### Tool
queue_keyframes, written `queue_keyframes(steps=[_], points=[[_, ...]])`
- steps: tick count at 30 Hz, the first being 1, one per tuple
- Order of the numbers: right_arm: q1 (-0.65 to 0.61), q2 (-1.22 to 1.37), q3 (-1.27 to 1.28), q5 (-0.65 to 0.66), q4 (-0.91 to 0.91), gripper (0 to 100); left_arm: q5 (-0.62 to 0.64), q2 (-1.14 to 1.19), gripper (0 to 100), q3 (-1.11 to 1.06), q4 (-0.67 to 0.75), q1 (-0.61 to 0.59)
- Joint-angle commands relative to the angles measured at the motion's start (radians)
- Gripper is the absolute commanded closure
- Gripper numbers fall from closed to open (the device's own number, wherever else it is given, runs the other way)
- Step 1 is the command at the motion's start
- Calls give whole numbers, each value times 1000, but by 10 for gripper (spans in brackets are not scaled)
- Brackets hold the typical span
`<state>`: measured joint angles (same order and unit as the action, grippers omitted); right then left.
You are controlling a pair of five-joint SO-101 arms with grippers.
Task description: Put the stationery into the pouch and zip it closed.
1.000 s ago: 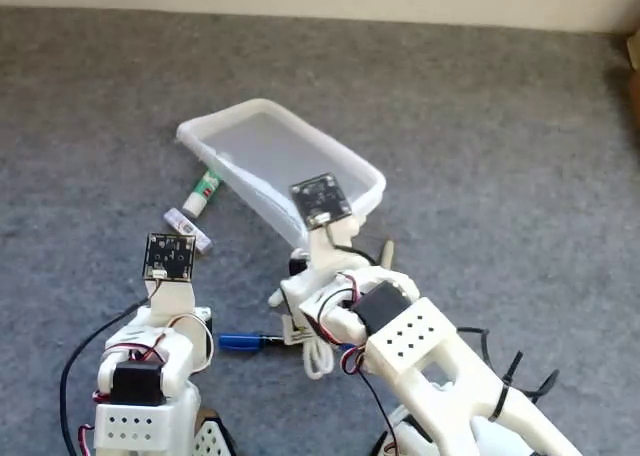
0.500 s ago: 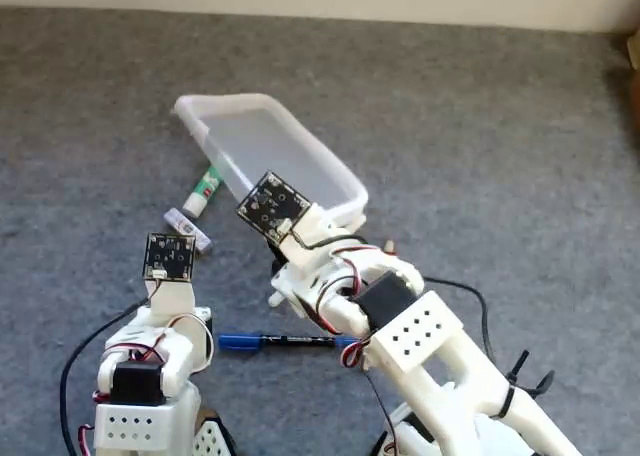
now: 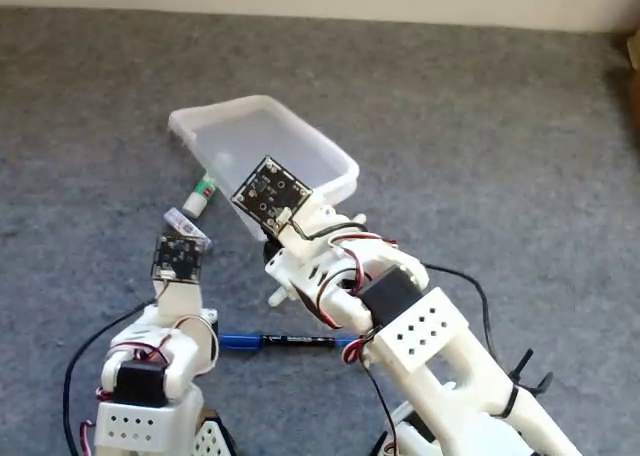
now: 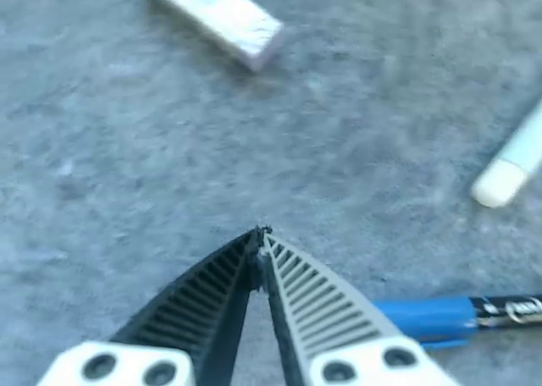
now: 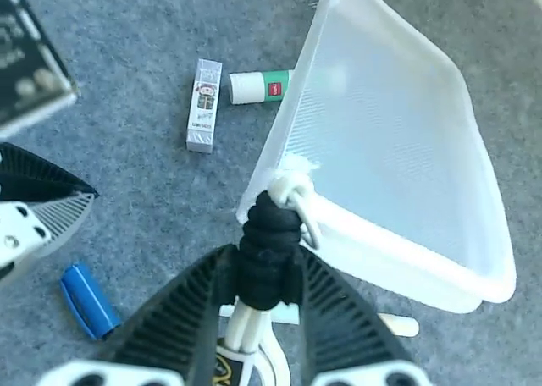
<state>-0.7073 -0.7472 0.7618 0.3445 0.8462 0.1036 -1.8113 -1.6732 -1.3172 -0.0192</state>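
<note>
Between the ribbed fingers of your right claw (image 5: 267, 263) sits a bundled white cable wrapped with a black tie, pinched tight. A small white loop of the cable sticks out at its far end. The pouch is a translucent, frosted white rectangle with a fine mesh grain, and it spreads away from that claw across the fuzzy grey counter (image 3: 500, 126). A pale stick (image 5: 394, 324) lies just clear of the pouch's near edge, partly behind the claw. Part of the stick is covered, so you cannot tell what it is.

Your left claw (image 4: 261, 234) is pressed together, the ribbed tips meeting with nothing between them. Just beside its base lies a pen (image 4: 440, 317) with a glossy blue cap and a black barrel that is cut off at the frame edge. Ahead of the tips and well apart from them rests a flat little box (image 4: 220, 13), white and rectangular, its print too blurred to read. Off to one side is the rounded end of a white tube (image 4: 512, 162). From the right wrist, this tube shows a green band and lies touching the pouch's long edge. From above, each wrist's circuit board covers the claw beneath it.
</note>
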Motion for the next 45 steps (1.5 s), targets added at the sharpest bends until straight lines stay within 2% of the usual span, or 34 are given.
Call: queue_keyframes(steps=[1, 10, 18, 28, 30, 34, 36, 42, 45], points=[[10, -42, -67, -61, -7, 995, 5, -13, 990, -22, -9, 61], [15, -42, -71, -138, -7, 995, 5, -13, 990, -15, -12, 59], [74, -44, -74, -140, -10, 995, 3, -13, 989, 133, -18, 56], [73, -45, -70, -141, -84, 995, 3, -13, 988, 386, -9, 61], [73, -71, -70, -141, -84, 995, 5, -13, 950, 390, -9, 59], [70, -162, -67, -141, -81, 995, 9, -13, 755, 390, -11, 56], [44, -199, -67, -140, -79, 995, 11, -13, 690, 390, -9, 56], [-31, -239, -64, -133, -77, 995, 12, -15, 736, 447, 41, 56], [-35, -239, -62, -133, -65, 995, 80, -15, 723, 496, 41, 62]])
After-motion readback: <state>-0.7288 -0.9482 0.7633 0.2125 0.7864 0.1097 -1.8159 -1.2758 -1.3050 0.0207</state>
